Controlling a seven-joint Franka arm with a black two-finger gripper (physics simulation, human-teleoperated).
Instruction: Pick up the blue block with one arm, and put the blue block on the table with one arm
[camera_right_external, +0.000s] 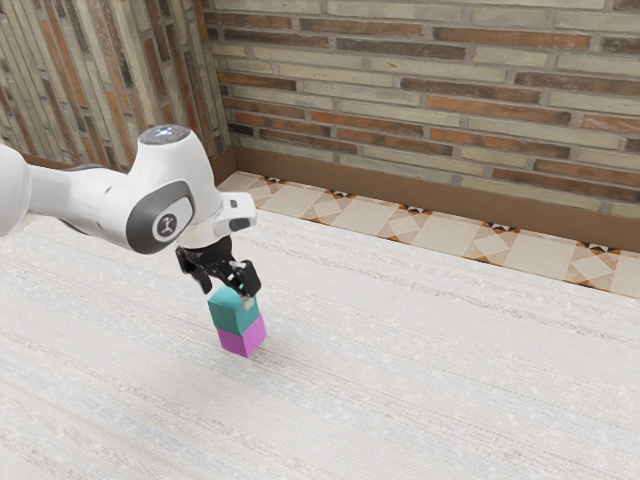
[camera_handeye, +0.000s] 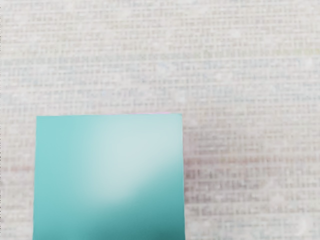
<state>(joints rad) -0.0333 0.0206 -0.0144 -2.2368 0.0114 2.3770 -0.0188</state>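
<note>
Blue block (camera_handeye: 109, 175) right below you, atop the pink block (camera_right_external: 242, 337); your claw (camera_right_external: 228, 294) is spread over it; descend off-centre, a finger could topple it.

The upper block (camera_right_external: 234, 315) sits on the lower block (camera_right_external: 241, 338), which rests on the counter (camera_right_external: 450, 400) toward the exterior view's left, in from the counter's far edge, with the claw (camera_right_external: 228, 293) at the upper block's top. Beyond that edge runs a strip of tiled floor (camera_right_external: 370, 215), and behind it a baseboard (camera_right_external: 400, 192) along the foot of the brick wall (camera_right_external: 450, 85); a second brick wall (camera_right_external: 90, 80) stands at the exterior view's left, meeting the first in a corner.
</note>
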